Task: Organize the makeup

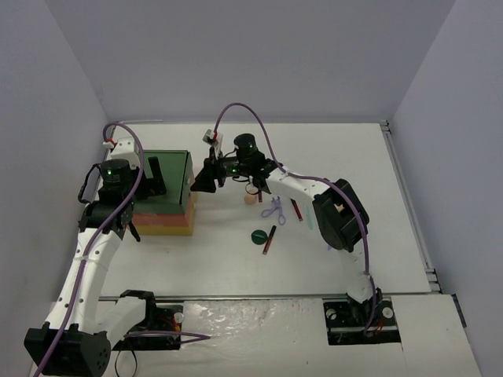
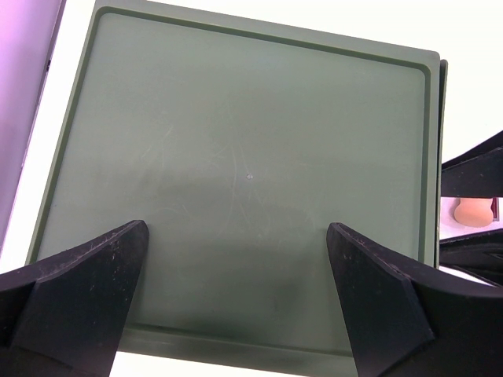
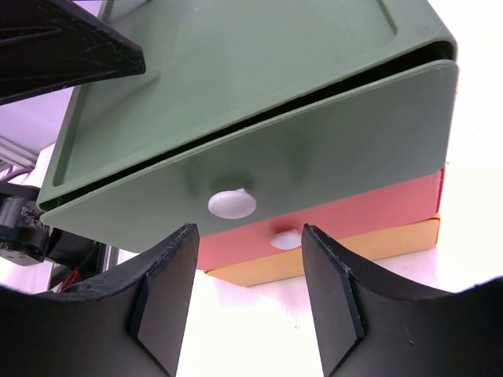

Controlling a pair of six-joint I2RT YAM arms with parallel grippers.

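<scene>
My left claw (image 2: 237, 232) hangs wide apart over the drawer box (image 1: 169, 169); my right claw (image 3: 249, 236), jaws apart, faces its top knob (image 3: 232, 203). Right of the box lies the makeup (image 1: 274, 210): the sponge (image 1: 251, 198) looks light and squashy, the sticks (image 1: 269, 239) stiff, so I'd pinch them mid-length.

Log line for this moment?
left gripper open over box | right gripper open at top knob | makeup loose on table
</scene>
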